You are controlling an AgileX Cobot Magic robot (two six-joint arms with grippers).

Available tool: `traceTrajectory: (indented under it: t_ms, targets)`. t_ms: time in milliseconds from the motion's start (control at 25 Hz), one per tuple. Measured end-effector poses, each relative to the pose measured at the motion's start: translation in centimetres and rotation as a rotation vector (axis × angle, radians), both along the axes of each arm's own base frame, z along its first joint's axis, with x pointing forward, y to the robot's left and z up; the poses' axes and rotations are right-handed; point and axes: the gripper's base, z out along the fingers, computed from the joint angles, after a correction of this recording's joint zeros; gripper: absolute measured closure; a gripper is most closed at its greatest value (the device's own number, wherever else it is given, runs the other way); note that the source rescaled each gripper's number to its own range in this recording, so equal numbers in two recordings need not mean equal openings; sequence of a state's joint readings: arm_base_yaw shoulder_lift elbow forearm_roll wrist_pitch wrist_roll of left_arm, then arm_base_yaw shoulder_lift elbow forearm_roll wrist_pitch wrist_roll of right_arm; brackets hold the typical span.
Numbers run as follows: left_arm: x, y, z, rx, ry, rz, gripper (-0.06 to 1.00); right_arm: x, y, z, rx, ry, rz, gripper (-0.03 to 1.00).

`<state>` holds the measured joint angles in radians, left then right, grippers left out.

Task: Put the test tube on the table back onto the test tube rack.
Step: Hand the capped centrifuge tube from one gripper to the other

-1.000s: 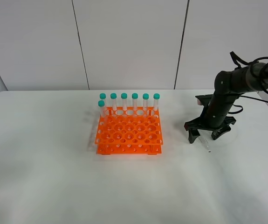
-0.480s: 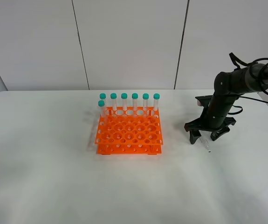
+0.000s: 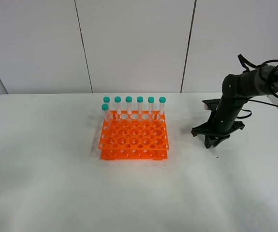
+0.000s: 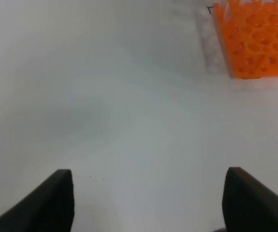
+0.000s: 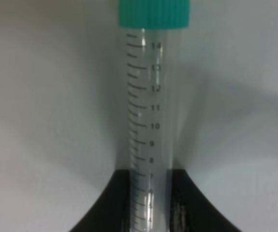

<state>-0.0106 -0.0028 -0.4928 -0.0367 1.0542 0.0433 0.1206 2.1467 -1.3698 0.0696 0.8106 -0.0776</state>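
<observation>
One test tube (image 5: 148, 111) clamped in right end effector (image 5: 150, 195) | left end effector (image 4: 149, 200) wide, empty

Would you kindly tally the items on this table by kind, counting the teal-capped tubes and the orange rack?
Orange rack: 1
Tubes standing in the rack: 7
Tube held by the right gripper: 1
Total: 9

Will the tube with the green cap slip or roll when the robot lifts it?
Likely light: the test tube looks like empty clear plastic. Its smooth round wall might slip in the right gripper, and would probably roll if dropped on the table.
</observation>
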Motion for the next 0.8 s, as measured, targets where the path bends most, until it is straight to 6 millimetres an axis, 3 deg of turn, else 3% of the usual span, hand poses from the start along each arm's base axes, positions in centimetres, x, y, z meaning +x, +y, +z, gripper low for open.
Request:
traceTrajectory:
  t_ms: [80, 240, 320, 480, 680, 800]
  targets:
    - [0.0, 0.0, 0.0, 0.0, 0.0, 0.0, -0.06, 0.0, 0.0, 1.5, 0.003, -0.032, 0.019, 0.94]
    - [0.0, 0.0, 0.0, 0.0, 0.0, 0.0, -0.06, -1.0, -0.1, 7.1, 0.01, -0.114, 0.059, 0.94]
    - [0.0, 0.0, 0.0, 0.0, 0.0, 0.0, -0.06, -2.0, -0.2, 10.3, 0.013, -0.156, 0.073, 0.94]
    - [0.0, 0.0, 0.0, 0.0, 0.0, 0.0, -0.06, -5.3, -0.6, 14.6, 0.023, -0.239, 0.079, 0.94]
    - [0.0, 0.0, 0.0, 0.0, 0.0, 0.0, -0.06, -11.4, -1.2, 14.0, 0.023, -0.195, 0.126, 0.94]
    - [0.0, 0.0, 0.0, 0.0, 0.0, 0.0, -0.06, -13.0, -1.1, 13.1, 0.054, -0.214, 0.161, 0.94]
